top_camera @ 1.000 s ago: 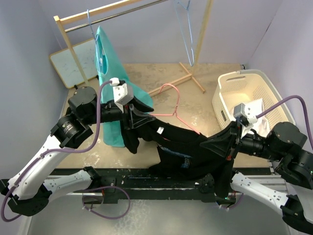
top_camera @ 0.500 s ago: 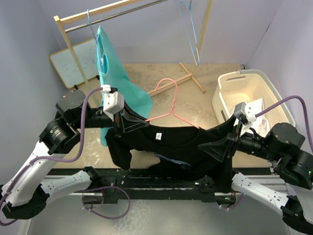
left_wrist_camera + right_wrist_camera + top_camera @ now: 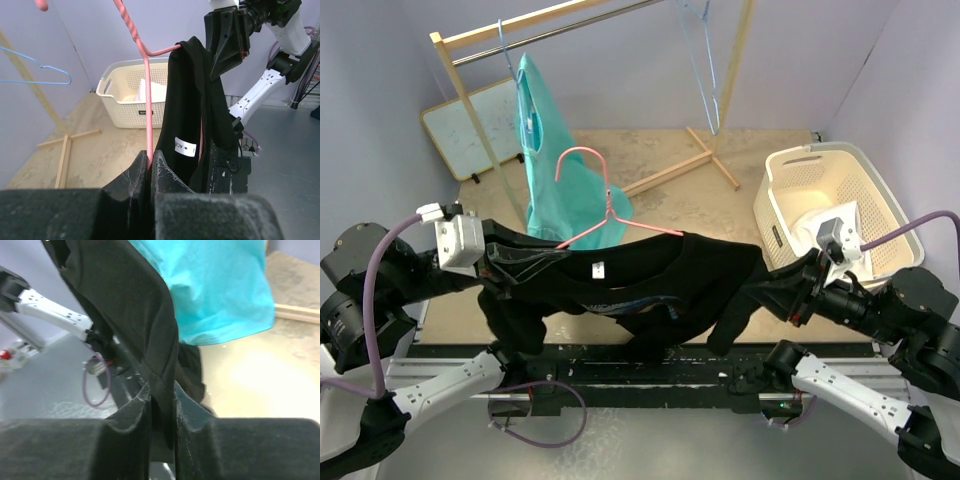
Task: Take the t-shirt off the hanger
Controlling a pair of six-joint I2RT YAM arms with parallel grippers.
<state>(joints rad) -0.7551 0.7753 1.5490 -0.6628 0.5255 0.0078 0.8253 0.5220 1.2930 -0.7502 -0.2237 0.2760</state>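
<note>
**Desk:** What do you have on screen, biggest things first?

**Me:** I see the tan table (image 3: 720, 210) with the wooden rack (image 3: 460, 95) standing at its far side. The black t-shirt (image 3: 650, 280) is held up in the air, spread wide between my two arms above the near edge of the table. A teal shirt (image 3: 545, 140) hangs from the rack behind it. The white basket (image 3: 880, 165) sits at the right with something pale inside.

**Desk:** And the hanger?

**Me:** The pink hanger (image 3: 610, 205) is inside the black t-shirt. Its hook rises from the collar and is not on the rail. A blue hanger (image 3: 705, 70) dangles from the rack, well apart.

**Desk:** Pincers?

**Me:** My left pincer (image 3: 150, 162) is closed. On its wrist view the pink wire runs down right between the fingers, with black cloth just beside it. My right pincer (image 3: 161, 395) has a fold of the black t-shirt pinched between its fingers, at the garment's right end.

**Desk:** Anything smaller?

**Me:** A white label (image 3: 184, 146) shows at the collar.
</note>
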